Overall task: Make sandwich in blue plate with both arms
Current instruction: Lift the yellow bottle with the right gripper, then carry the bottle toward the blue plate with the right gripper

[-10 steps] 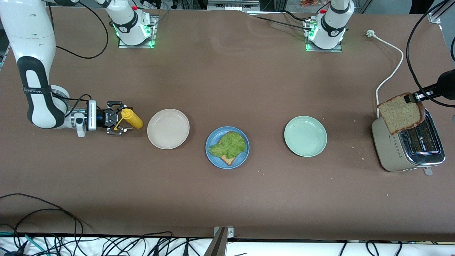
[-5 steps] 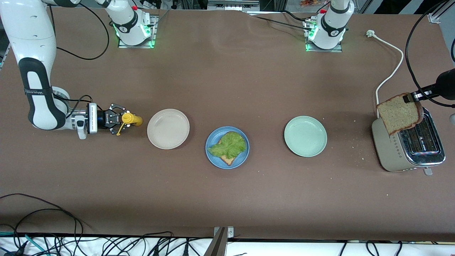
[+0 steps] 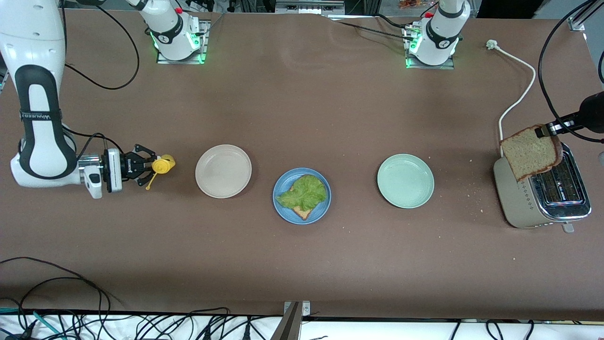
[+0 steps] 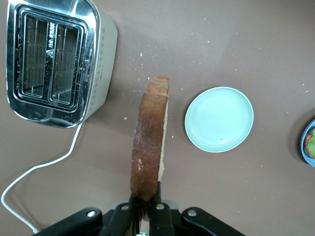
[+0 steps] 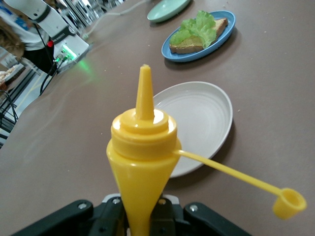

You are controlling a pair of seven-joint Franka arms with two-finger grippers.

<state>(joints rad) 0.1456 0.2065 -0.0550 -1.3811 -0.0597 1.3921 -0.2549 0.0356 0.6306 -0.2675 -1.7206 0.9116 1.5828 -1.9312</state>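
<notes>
The blue plate (image 3: 282,212) holds one brown bread slice (image 3: 303,213) with a green lettuce leaf (image 3: 304,192) on top. My left gripper (image 3: 542,132) is shut on a second bread slice (image 3: 531,152) by its edge and holds it in the air over the toaster (image 3: 542,203). The left wrist view shows the slice (image 4: 149,137) edge-on in the gripper (image 4: 146,199). My right gripper (image 3: 144,169) is shut on a yellow squeeze bottle (image 3: 163,165) over the table toward the right arm's end, beside the beige plate. The bottle (image 5: 142,152) has its cap (image 5: 288,204) off and dangling.
A beige plate (image 3: 223,171) and a pale green plate (image 3: 405,181) flank the blue plate, both bare. The silver toaster stands at the left arm's end, with its white cable (image 3: 516,94) running toward the bases. Crumbs lie around it.
My right gripper has drawn back from the beige plate with the yellow bottle and turned it more upright. The bread slice in my left gripper has barely moved.
</notes>
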